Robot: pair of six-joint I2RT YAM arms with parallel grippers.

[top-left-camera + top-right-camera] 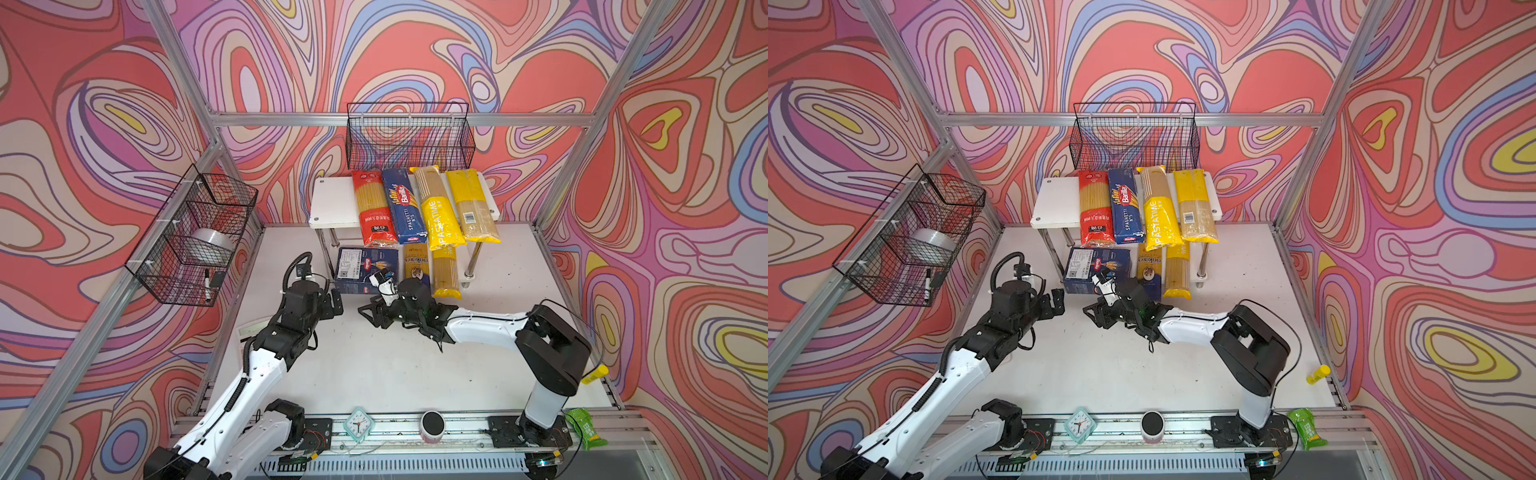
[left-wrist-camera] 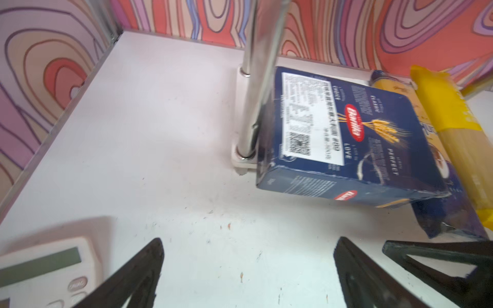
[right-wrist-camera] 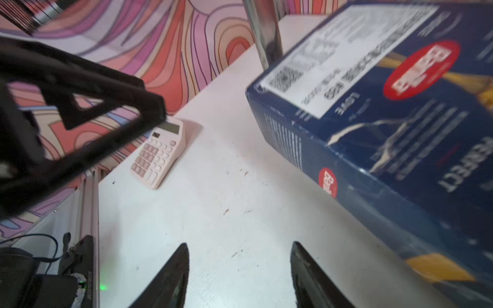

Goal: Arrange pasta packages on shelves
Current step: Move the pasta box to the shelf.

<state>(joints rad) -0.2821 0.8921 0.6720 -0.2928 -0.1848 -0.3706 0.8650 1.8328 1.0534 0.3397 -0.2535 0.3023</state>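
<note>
Pasta box (image 1: 365, 270), wide dark-blue Barilla cardboard, jutted from the white rack's (image 1: 328, 199) lower board in a top view. Left wrist: left gripper (image 2: 249, 240) spread, empty; I feared a push jamming the box against the chrome leg (image 2: 250, 106). Right wrist: right gripper (image 3: 239, 244) parted, empty.

Cam layout: stereo pair up high, one cam per wrist.
Both top views look steeply down from above the front edge of the white tabletop (image 1: 374, 374) toward the swirl-patterned back wall (image 1: 395, 54). They sit far enough back to take in the whole cell, incl. the white two-tier rack on chrome tube legs (image 1: 332, 199); near-identical, small sideways offset. Wrist cams ride low and close over the table: left faces the rack, right looks across to the left side. Both catch the wide dark-blue Barilla cardboard box (image 2: 346, 138) and the pale pink plastic calculator (image 3: 157, 154).
</note>
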